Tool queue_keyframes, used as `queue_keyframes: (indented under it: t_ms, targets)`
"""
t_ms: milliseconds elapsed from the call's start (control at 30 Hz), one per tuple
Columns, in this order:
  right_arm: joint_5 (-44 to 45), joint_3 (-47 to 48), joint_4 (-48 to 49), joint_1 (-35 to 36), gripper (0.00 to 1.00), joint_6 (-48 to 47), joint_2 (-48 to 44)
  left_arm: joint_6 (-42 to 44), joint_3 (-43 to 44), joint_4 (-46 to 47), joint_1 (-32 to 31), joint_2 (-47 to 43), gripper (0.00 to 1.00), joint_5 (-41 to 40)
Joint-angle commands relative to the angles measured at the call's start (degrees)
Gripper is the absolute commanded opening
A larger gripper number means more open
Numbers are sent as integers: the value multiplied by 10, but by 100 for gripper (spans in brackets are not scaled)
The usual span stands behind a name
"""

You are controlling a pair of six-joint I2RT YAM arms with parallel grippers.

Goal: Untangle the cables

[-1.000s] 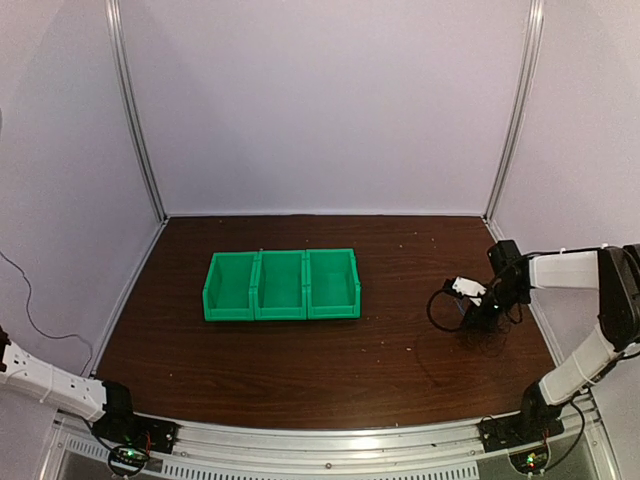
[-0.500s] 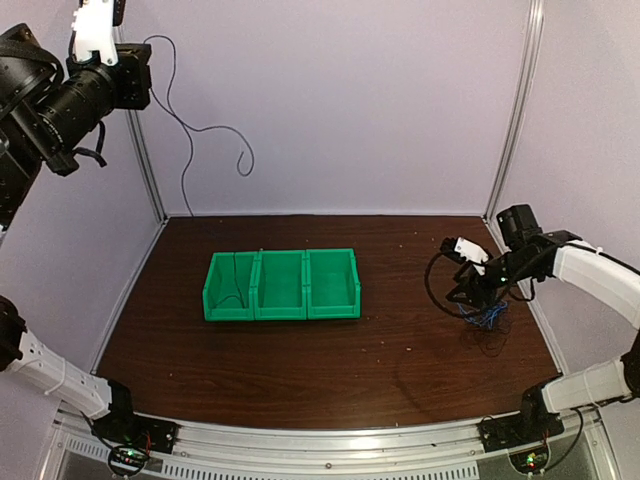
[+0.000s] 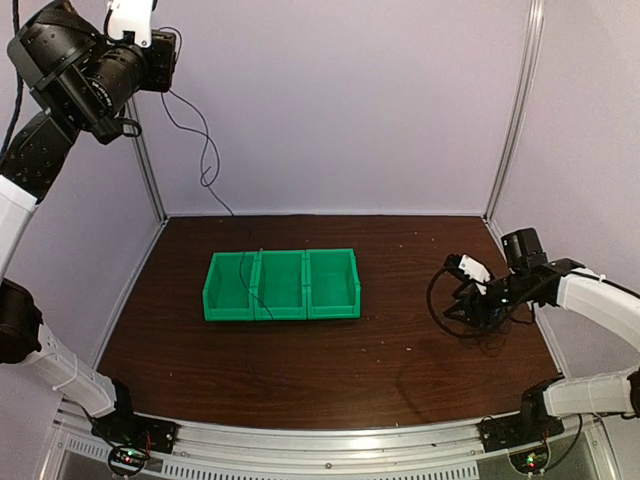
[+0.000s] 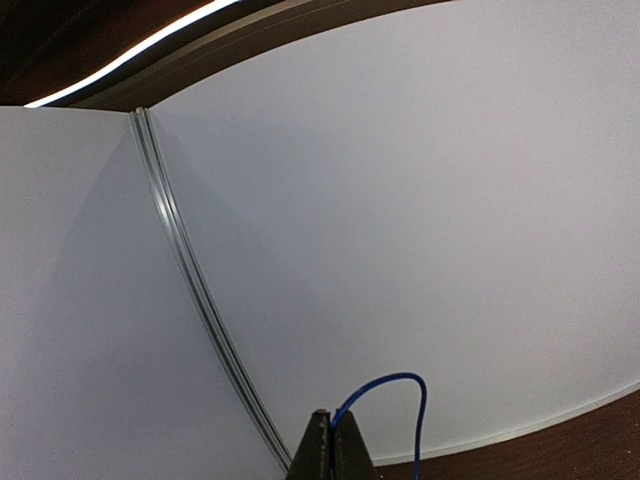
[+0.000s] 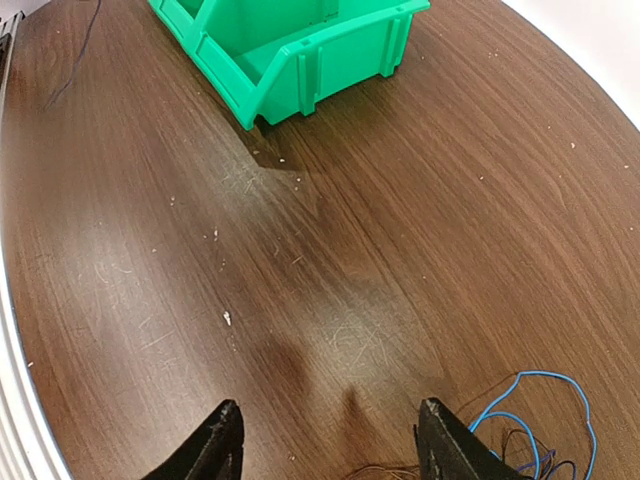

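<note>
My left gripper (image 3: 165, 62) is raised high at the back left, shut on one thin blue cable (image 4: 400, 381). The left wrist view shows the closed jaws (image 4: 333, 420) pinching it partway along. That cable (image 3: 207, 165) hangs down in curls towards the left green bin. The other cables (image 5: 540, 425), one bright blue and the rest black, lie in a loose tangle on the table at the right (image 3: 493, 333). My right gripper (image 3: 470, 305) hovers low just left of that tangle, open, with only bare wood between its fingers (image 5: 330, 440).
Three joined green bins (image 3: 280, 285) stand in the middle of the dark wooden table; one corner shows in the right wrist view (image 5: 290, 45). White walls and metal corner posts (image 3: 145, 150) enclose the table. A black cable loops beside the right wrist.
The left arm has swung down into view and then rightwards, carrying the blue cable high. The right gripper has opened and risen beside the tangle.
</note>
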Motion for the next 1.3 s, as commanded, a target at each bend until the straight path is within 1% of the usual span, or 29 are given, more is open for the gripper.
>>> queue_keyframes:
  t_ms: [0,100,200,267,333,400,500,633,733,900,1000,1267]
  targets:
    - [3,-8,42,2,59,14,-13,-26,52,-15,21,8,0,6]
    - [-3,-5,42,2,59,14,-6,-94,77,-102,49,21,0,42]
    - [-7,-4,42,2,59,14,-5,-213,96,-196,118,32,0,136]
    - [-7,-8,41,2,59,15,-7,-260,93,-220,168,33,0,196]
    - [-4,-11,41,2,59,15,-9,-279,87,-221,205,36,0,232]
    - [-1,-16,43,2,60,15,-13,-286,90,-219,237,45,0,268]
    - [4,-18,48,1,59,15,-12,-285,109,-208,258,66,0,312]
    - [8,-18,49,1,60,15,-3,-252,157,-177,265,96,0,315]
    - [10,-21,51,1,60,14,2,-243,183,-151,276,107,0,321]
    - [13,-22,52,1,60,13,10,-236,185,-74,278,105,0,371]
    - [14,-23,52,1,60,13,11,-232,216,-59,278,114,0,394]
    - [15,-24,53,0,60,12,13,-228,222,-16,278,114,0,440]
